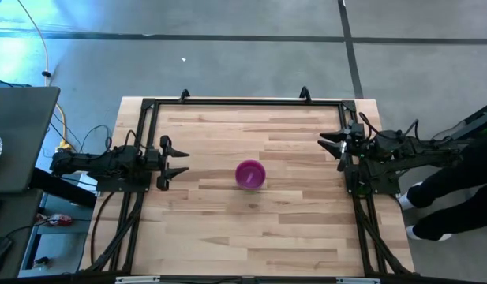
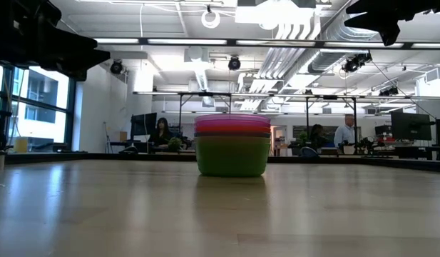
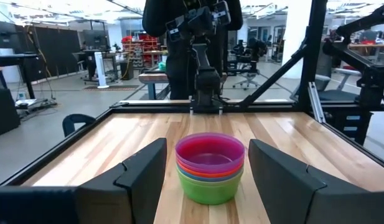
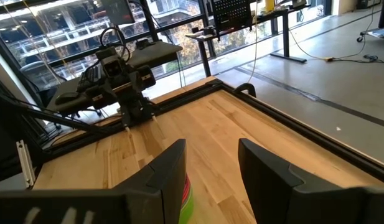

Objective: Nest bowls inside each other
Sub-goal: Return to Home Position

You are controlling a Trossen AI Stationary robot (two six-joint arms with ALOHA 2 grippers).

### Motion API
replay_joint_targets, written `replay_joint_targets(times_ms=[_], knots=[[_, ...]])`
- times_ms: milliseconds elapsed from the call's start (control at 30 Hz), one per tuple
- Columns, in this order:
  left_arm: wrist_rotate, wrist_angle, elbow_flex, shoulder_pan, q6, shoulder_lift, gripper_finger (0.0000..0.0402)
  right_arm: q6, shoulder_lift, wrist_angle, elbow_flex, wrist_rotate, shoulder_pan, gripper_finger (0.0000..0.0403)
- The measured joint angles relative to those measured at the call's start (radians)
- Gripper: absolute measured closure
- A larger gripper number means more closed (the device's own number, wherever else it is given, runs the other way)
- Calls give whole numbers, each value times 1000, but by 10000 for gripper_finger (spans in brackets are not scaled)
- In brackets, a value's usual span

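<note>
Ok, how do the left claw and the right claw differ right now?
The left claw sits at the table's left edge, the right claw at its right edge. The left claw points straight at the bowl stack, framed whole in its wrist view; the right claw aims past it, its view catching only a sliver. Both are open, empty and clear of the stack.

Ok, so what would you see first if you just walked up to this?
A bright stack of bowls stands in the middle of the wooden table, with the purple bowl on top and the green bowl at the bottom. The left gripper and the right gripper are both open at opposite sides of the table, away from the stack.
</note>
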Motion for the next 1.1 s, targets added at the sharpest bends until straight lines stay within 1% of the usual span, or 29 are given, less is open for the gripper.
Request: replay_joint_targets(times_ms=[200, 333, 367, 500, 600, 733, 967, 1100], knots=[[0, 0, 0, 0, 0, 0, 186, 0, 0, 2, 0, -13, 0, 263], [0, 0, 0, 0, -1, 0, 186, 0, 0, 19, 0, -57, 0, 263], [1, 0, 0, 0, -19, 0, 186, 1, 0, 24, 0, -76, 0, 263], [1, 5, 1, 0, -194, 1, 186, -5, 0, 19, 0, -147, 0, 263], [2, 2, 1, 0, -244, 1, 186, -31, 0, -5, 0, -186, 0, 263], [3, 0, 1, 0, -244, 1, 186, -88, 0, -37, 0, -211, 0, 263], [1, 0, 1, 0, -255, 1, 186, -157, 0, -37, 0, -271, 0, 263], [-23, 0, 1, 0, -150, 1, 186, -157, 0, -37, 0, -298, 0, 263]])
